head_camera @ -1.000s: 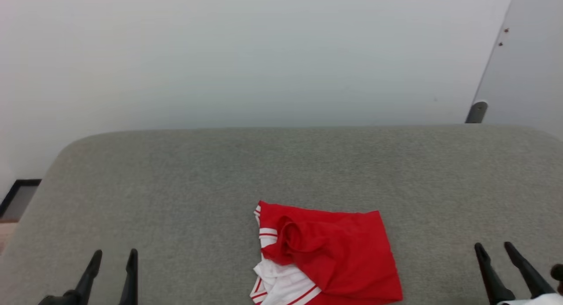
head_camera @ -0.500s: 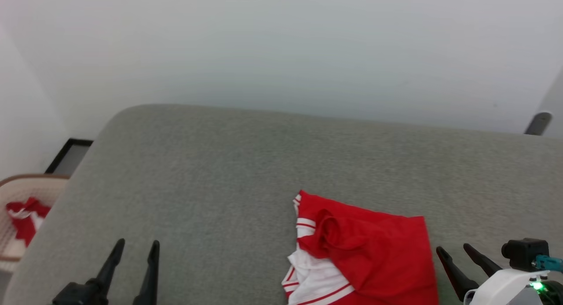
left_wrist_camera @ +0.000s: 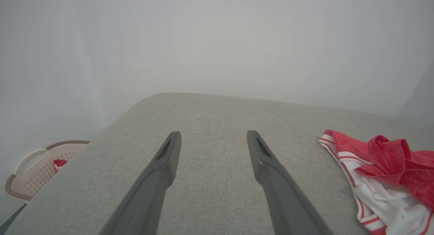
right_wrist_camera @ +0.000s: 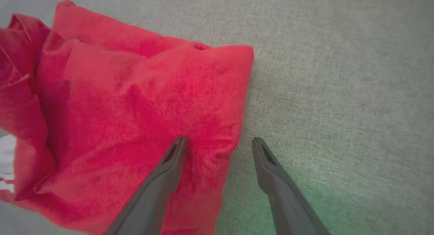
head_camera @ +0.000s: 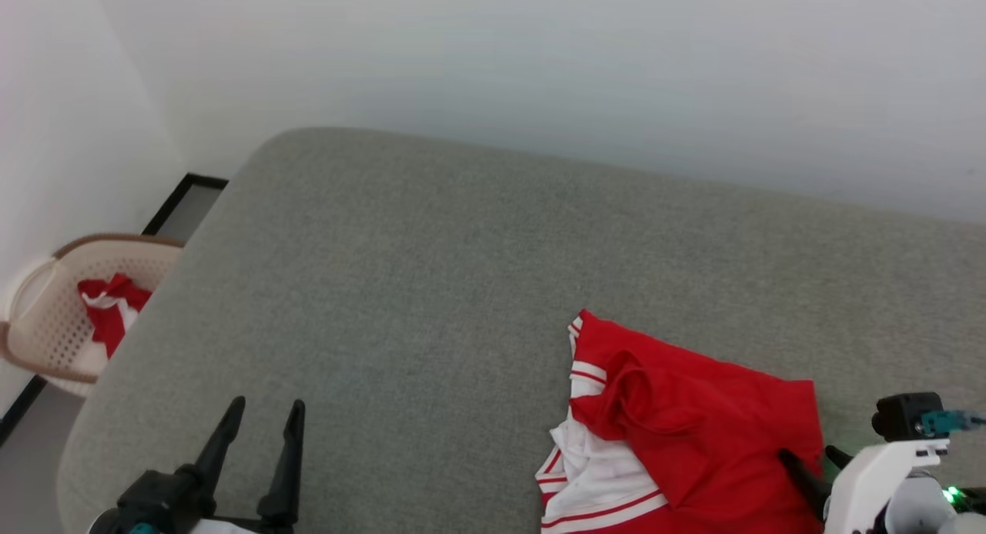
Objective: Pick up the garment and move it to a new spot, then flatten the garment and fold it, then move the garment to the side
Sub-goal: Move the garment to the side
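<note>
**A:** Garment position. We log the red jersey-style T-shirt with white sleeves and red-white striped trim (head_camera: 716, 434) as a rumpled, doubled-over bundle on the grey woven-fabric padded surface (head_camera: 424, 272). It lies toward our right, near the front edge. A red body panel is on top, with a twisted red roll at its left and white sleeve cloth spilling out beneath. We cannot see any chest lettering.

**B:** Pincers. We see the right gripper (right_wrist_camera: 219, 140) spread wide across the bundle's right hem, one finger over red cloth and the other over bare grey. It holds nothing, and we cannot tell whether the tip presses into the cloth. The left gripper (left_wrist_camera: 213, 135) is just as wide and empty, over bare surface well apart from the shirt.

**A:** Handling, our judgement: a thin, light, limp knit. It should sag from any held point, and its layers may slide apart. The textured surface probably adds some drag. It is not fragile.

**B:** If a hold is wanted, we favour the straight red hem or its far corner, where the layers end cleanly. We would avoid the twisted roll, which would likely lift as a lump.

**A:** Stage unsettled. The bundle fits either a heap awaiting spreading or a rough fold set aside. A beige perforated plastic basket (head_camera: 38, 334) beside the surface's left end holds red-and-white cloth (head_camera: 108, 307).
</note>
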Controlling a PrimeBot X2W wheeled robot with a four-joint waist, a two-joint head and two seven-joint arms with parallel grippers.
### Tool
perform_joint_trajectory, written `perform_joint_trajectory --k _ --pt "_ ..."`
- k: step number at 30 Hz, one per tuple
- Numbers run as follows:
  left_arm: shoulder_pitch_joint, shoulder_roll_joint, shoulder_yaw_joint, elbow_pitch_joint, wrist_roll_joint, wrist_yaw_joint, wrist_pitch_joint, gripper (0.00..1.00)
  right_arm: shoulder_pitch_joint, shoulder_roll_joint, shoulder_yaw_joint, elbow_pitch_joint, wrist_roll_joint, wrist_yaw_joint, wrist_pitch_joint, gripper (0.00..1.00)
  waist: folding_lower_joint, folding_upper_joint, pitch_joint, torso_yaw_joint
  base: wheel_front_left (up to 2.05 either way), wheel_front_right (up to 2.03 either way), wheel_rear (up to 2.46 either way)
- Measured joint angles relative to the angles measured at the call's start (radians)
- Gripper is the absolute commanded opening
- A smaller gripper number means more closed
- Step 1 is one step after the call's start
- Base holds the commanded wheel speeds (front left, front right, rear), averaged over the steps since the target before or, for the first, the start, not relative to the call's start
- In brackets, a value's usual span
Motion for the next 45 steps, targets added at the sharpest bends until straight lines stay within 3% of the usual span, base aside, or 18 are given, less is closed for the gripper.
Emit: perform_joint_trajectory --k 8,10,15,21,34,45 --pt "-0.02 -0.015 -0.003 0.004 -0.006 0.0 0.0 1.0 -0.078 0.037 -0.039 0.056 -0.004 0.0 0.179 1.0 0.0001 0.0 0.051 0.024 0.0 0.0 0.0" --pt "-0.021 -0.017 -0.002 0.006 -0.006 0.0 0.0 1.0 -0.091 0.039 -0.04 0.055 -0.004 0.0 0.222 0.0 0.0001 0.0 0.059 0.027 0.0 0.0 0.0" --pt "-0.026 -0.019 0.001 0.012 -0.008 0.0 0.0 1.0 -0.108 0.044 -0.032 0.027 0.007 0.0 0.282 0.0 0.0 0.0 0.062 0.024 0.0 0.0 0.0" --pt "-0.028 -0.02 0.009 0.007 -0.008 0.0 0.0 1.0 -0.125 0.005 0.005 -0.057 -0.018 0.0 0.305 0.0 0.0 0.0 0.052 0.003 0.0 0.0 0.0" --pt "-0.059 -0.018 -0.007 -0.025 -0.005 0.0 0.0 1.0 -0.23 -0.14 0.07 -0.233 -0.089 0.0 0.351 0.0 0.0 0.0 0.043 -0.076 0.0 0.0 0.0" --pt "-0.124 -0.014 -0.035 -0.034 -0.004 0.0 0.0 1.0 -0.345 -0.236 0.099 -0.286 -0.089 0.0 0.335 0.0 0.0 0.0 0.085 -0.151 0.0 0.0 0.0"
